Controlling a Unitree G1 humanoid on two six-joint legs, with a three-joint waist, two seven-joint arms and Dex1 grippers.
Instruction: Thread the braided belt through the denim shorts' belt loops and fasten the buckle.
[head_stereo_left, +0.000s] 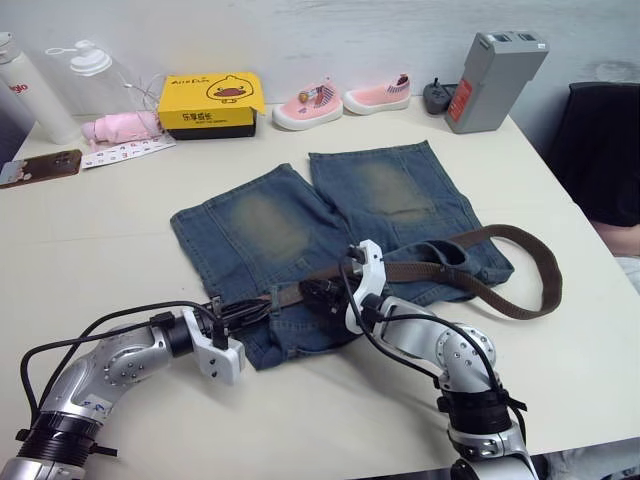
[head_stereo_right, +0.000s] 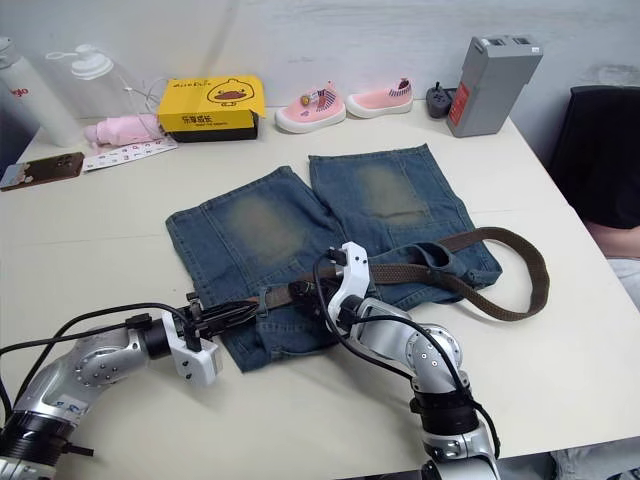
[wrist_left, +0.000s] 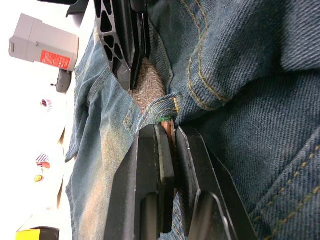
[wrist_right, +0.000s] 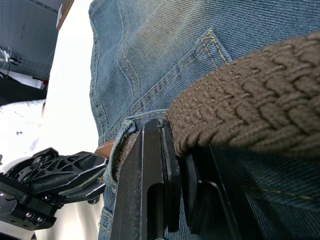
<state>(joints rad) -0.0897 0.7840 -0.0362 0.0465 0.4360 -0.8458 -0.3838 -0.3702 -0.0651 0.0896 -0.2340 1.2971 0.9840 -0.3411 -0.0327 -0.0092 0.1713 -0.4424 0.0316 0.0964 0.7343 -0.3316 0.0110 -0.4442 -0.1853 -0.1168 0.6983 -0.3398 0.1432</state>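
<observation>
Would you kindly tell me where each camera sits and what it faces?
Eye views: head, looking down over both arms at the denim shorts on the table.
Left wrist: along the left end effector, pinching the braided belt.
Right wrist: along the right end effector on the belt.
Both wrist views share a belt loop.

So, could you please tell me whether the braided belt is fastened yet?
Not fastened: the braided belt loops loosely off the denim shorts onto the table.
</observation>
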